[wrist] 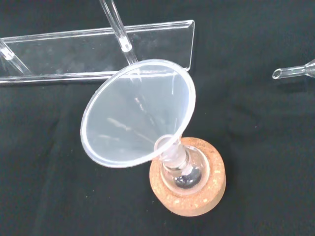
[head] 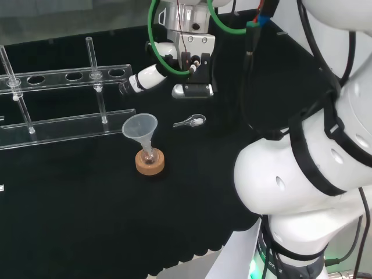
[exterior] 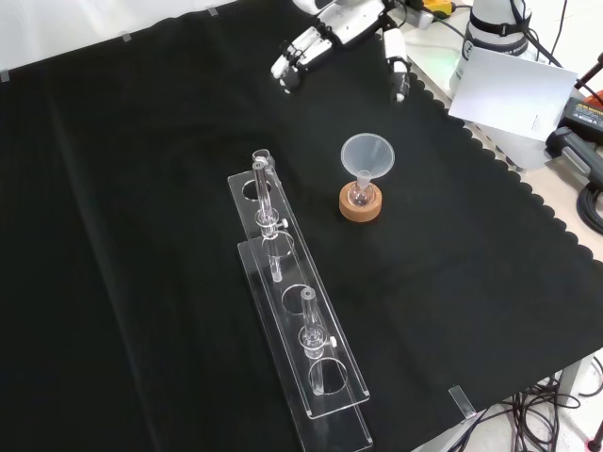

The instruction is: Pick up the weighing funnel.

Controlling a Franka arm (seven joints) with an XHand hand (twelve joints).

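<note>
There, weighing funnel [head: 192, 121] on cloth [head: 87, 203], robot hand [head: 185, 61] apart.

The hand [head: 190, 58] hangs above the far part of the black-clothed table [head: 87, 221], its fingers [head: 149, 77] stretched out towards the left and holding nothing. Below it the weighing funnel [head: 190, 121] lies on the cloth, apart from the hand. Left of that, the funnel [head: 140, 128] stands mouth up in a small flask [head: 149, 154] on a cork ring [head: 151, 163], near a clear rack [head: 64, 123].
</note>
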